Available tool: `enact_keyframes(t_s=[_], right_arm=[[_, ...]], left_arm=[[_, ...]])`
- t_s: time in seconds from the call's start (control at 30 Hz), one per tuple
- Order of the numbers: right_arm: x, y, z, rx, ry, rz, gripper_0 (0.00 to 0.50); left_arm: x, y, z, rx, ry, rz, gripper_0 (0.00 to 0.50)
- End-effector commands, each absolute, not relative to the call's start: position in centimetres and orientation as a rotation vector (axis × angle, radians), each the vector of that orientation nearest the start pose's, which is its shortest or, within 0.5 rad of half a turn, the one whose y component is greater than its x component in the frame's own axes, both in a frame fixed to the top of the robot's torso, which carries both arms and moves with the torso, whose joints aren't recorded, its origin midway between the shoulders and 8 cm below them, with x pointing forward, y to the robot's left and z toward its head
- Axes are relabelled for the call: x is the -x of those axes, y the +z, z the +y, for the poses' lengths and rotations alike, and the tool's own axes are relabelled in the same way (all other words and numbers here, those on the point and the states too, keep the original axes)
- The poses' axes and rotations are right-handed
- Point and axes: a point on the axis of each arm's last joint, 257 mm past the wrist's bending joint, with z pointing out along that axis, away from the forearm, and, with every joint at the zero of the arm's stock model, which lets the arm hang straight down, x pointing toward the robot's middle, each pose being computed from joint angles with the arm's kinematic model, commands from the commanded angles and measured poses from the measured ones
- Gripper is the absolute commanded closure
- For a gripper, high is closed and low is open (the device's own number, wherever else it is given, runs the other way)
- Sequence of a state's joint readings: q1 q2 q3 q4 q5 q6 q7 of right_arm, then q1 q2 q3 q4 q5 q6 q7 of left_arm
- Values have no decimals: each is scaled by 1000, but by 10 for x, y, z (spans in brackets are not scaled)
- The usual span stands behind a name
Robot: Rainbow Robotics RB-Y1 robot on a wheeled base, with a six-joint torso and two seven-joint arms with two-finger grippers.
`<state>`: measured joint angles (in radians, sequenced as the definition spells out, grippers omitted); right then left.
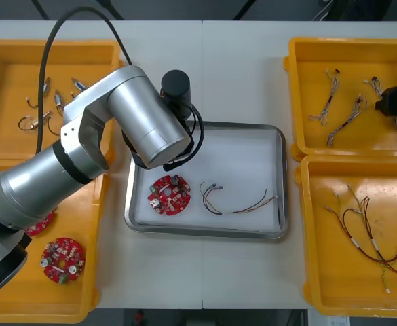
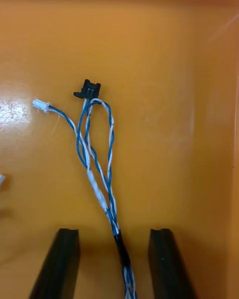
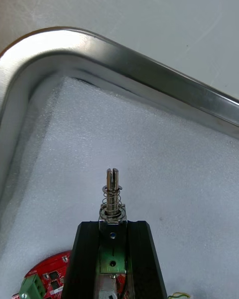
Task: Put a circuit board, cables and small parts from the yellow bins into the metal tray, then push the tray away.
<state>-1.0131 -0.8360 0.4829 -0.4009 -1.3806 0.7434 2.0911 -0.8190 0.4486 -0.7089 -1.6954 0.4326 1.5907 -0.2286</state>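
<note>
**Left gripper [image 3: 113, 225] clamped on a small metal part [image 3: 113, 194] over the metal tray [image 3: 149, 70]; right gripper [image 2: 113, 231] in the far right yellow bin [image 2: 164, 79], fingers apart.**

The spring-wound part sticks out past the left fingertips, above the tray's white lining [image 3: 149, 144] near a corner, with the red circuit board [image 3: 47, 279] just beside the fingers. In the front view the tray sits on the surface [image 1: 205, 75] between the bins. The board lies at the tray's left, a black cable [image 1: 212, 197] and a red and yellow cable [image 1: 256, 202] beside it. The right fingers straddle a twisted blue and white cable [image 2: 94, 144] lying on the bin floor; I cannot tell whether they touch it.
</note>
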Motion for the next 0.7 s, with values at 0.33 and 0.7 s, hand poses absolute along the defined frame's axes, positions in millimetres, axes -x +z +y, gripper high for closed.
enact_keyframes(t_s=[0.33, 0.7], right_arm=[[-631, -223, -469, 120, -28, 2384, 500], [-635, -185, -460, 261, -26, 2361, 500]], left_arm=[[-508, -245, 68, 512, -183, 2502, 499], [-514, -241, 71, 502, -182, 2477, 208]])
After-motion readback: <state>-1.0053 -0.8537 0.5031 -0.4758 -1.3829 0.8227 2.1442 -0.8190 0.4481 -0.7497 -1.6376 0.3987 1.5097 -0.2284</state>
